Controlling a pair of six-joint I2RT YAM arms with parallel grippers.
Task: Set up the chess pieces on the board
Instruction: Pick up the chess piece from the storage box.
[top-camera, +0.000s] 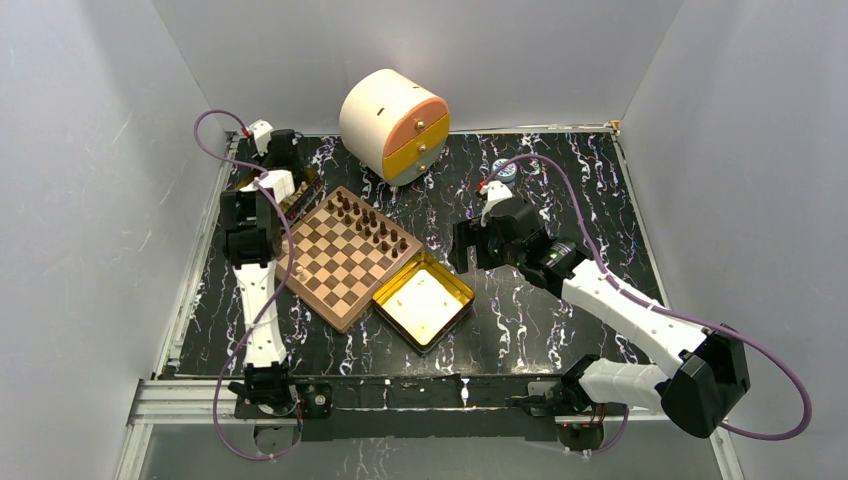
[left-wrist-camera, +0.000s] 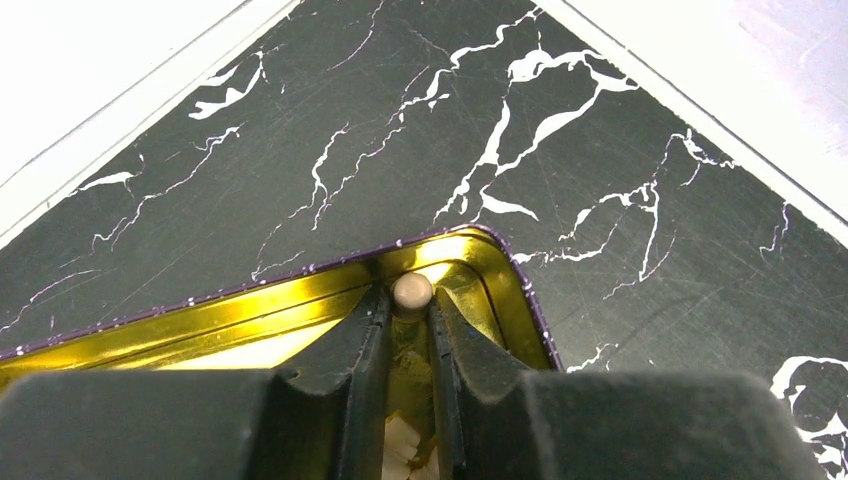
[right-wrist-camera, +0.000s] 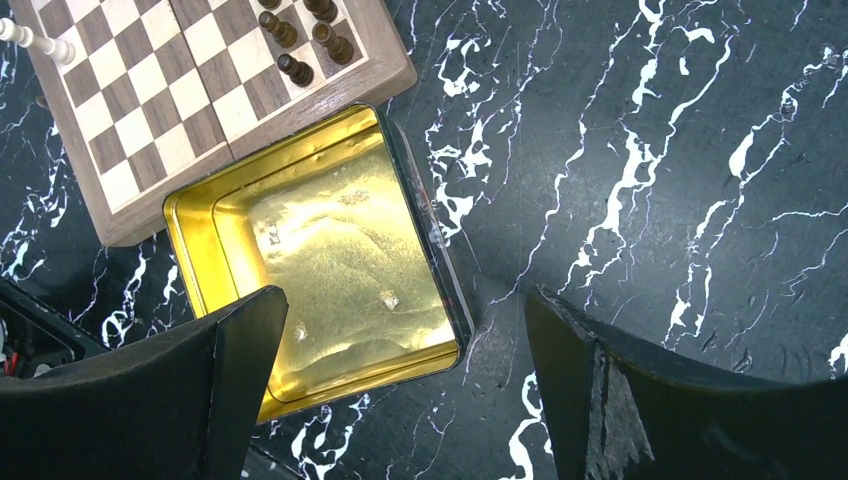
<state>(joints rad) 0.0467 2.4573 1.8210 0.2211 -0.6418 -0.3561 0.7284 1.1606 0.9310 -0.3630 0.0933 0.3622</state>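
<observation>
Two gold tins (top-camera: 452, 275) flank one board (top-camera: 335, 285). Only the left wrist view shows the left tool (left-wrist-camera: 410, 305) clenched on one tan piece (left-wrist-camera: 412, 290). The right tool (right-wrist-camera: 405, 310) is released.

Light piece (left-wrist-camera: 412, 291) in left end effector (left-wrist-camera: 410, 308): only round top shows, body hidden between fingers (left-wrist-camera: 365, 345). Gold tin (left-wrist-camera: 250, 308) left of board (top-camera: 345, 262): cut off by frame. Dark pieces (top-camera: 372, 222) on board: types too small to tell.
</observation>
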